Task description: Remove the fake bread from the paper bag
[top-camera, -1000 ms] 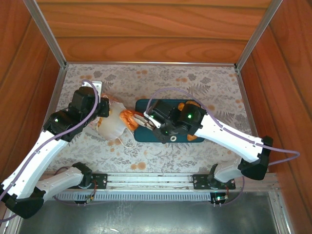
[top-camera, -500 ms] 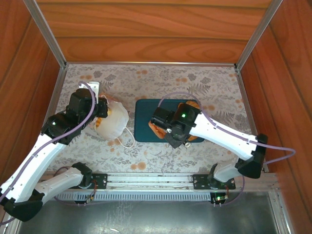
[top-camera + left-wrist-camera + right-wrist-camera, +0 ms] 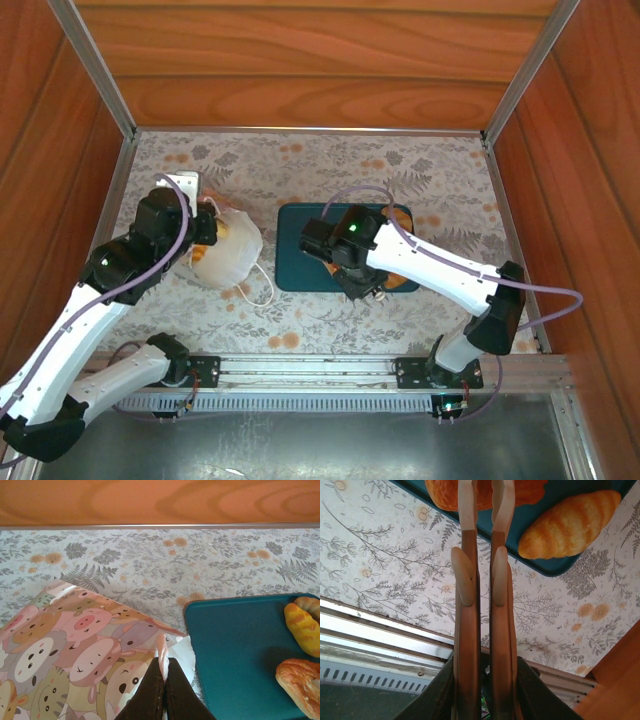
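Your left gripper (image 3: pixel 162 672) is pinched together on a thin edge of the paper bag (image 3: pixel 75 650), which sits just left of the teal tray (image 3: pixel 235 650). That arm runs forward along the left side and angles in to the bag. Your right gripper (image 3: pixel 484 490) has its jaws narrowly apart, clamped on a brown pastry (image 3: pixel 527 492) at the tray's near edge. A croissant (image 3: pixel 570 525) lies on the tray just beside it. That arm stretches leftward from its base, wrist turned down.
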Robot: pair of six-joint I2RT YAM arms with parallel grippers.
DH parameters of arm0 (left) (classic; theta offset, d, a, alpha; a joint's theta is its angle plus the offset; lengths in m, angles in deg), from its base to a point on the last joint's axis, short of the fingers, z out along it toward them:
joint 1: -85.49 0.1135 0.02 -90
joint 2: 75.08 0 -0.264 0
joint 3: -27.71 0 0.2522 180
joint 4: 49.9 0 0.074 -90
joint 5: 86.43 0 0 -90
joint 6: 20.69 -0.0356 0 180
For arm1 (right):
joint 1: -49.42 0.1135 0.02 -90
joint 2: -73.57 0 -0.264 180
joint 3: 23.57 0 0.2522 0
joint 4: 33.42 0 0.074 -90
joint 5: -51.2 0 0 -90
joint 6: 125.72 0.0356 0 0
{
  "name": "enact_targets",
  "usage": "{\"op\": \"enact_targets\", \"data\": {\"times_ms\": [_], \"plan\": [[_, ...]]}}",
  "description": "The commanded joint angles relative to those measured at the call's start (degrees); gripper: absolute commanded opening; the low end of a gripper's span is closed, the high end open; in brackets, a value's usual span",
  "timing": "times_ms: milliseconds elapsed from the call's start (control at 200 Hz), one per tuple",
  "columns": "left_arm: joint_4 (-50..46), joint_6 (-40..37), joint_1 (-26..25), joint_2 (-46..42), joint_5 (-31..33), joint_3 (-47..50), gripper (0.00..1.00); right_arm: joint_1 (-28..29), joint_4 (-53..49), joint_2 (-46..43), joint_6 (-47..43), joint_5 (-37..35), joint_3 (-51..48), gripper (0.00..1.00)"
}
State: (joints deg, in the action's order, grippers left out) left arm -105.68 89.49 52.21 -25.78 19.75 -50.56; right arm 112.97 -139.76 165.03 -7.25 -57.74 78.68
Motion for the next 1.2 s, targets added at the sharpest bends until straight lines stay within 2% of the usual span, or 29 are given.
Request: {"op": "enact_targets", "data": {"times_ms": [0,535,820,1194], "plan": [[1.5,-0.3,0.2,-1.4,0.6,1.0,0.0,-0.7,-2.9,0.2,2.1,-1.6,-0.2,0.19],[1.6,0.1,0.2,-2.7,0.7,2.3,0.0,-2.4,-3.6,3.2,0.3,-0.4,-3.2,0.19],[1.6,-0.3,0.3,-1.9,0.7,2.0,0.0,-3.1,-3.0,3.3,0.0,-1.1,-3.4,0.36],[1.9,-0.3,0.3,-1.0,-0.3,1.4,0.0,-3.4,-3.2,0.8,1.1,-1.4,-2.3,0.42]]}}
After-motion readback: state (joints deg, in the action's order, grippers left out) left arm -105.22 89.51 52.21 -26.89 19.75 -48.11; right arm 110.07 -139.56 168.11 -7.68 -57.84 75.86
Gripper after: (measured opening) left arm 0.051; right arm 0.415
